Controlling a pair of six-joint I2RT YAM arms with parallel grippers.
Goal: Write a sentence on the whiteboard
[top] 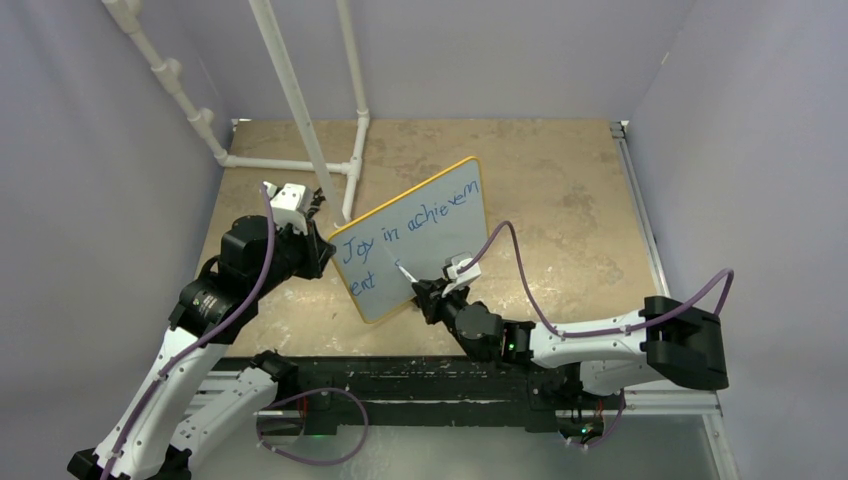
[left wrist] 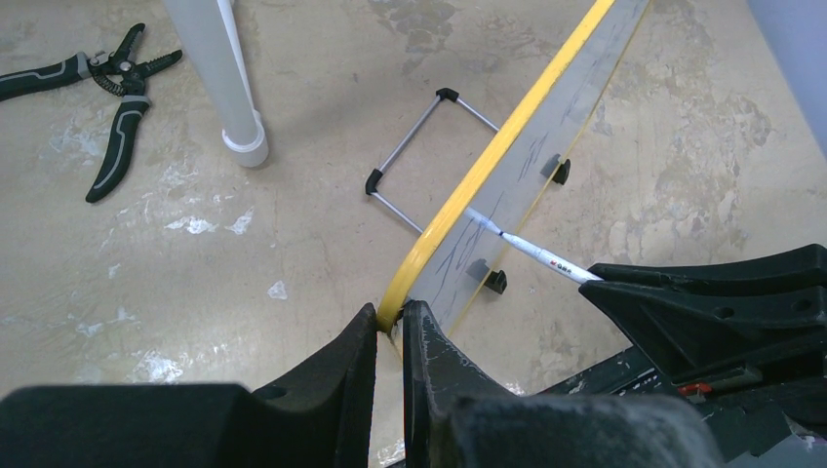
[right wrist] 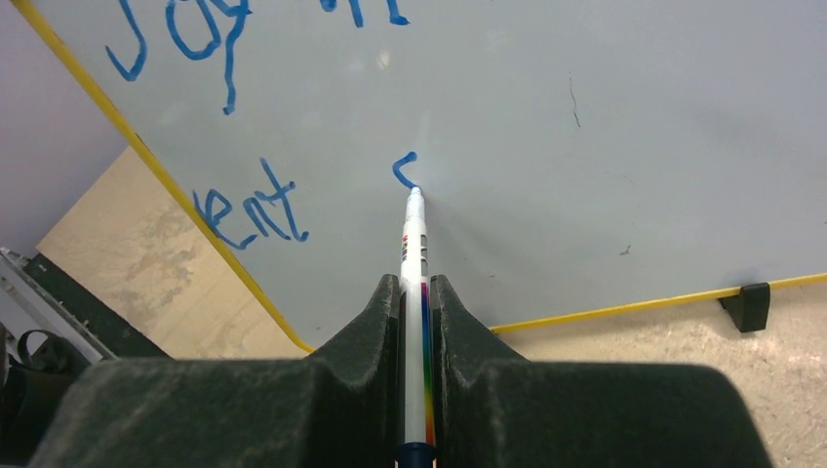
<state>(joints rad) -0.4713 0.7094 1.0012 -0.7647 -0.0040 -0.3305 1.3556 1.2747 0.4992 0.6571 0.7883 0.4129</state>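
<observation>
The whiteboard (top: 415, 240), white with a yellow rim, stands tilted on the table. Blue words of the sentence (top: 405, 225) read "Joy in achievem" with "ent" below. My left gripper (left wrist: 390, 327) is shut on the board's yellow rim (left wrist: 488, 161) at its corner. My right gripper (right wrist: 416, 292) is shut on a white marker (right wrist: 415, 253) with a rainbow stripe. The marker's tip touches the board just under a short fresh blue curve (right wrist: 404, 169), to the right of "ent" (right wrist: 252, 214). In the top view the marker (top: 405, 270) meets the board's lower middle.
White plastic pipes (top: 300, 110) stand behind the board, one post (left wrist: 219, 73) close to its back. Black-handled pliers (left wrist: 107, 97) lie on the table at the far left. A wire stand (left wrist: 419, 141) lies behind the board. Walls close in on three sides.
</observation>
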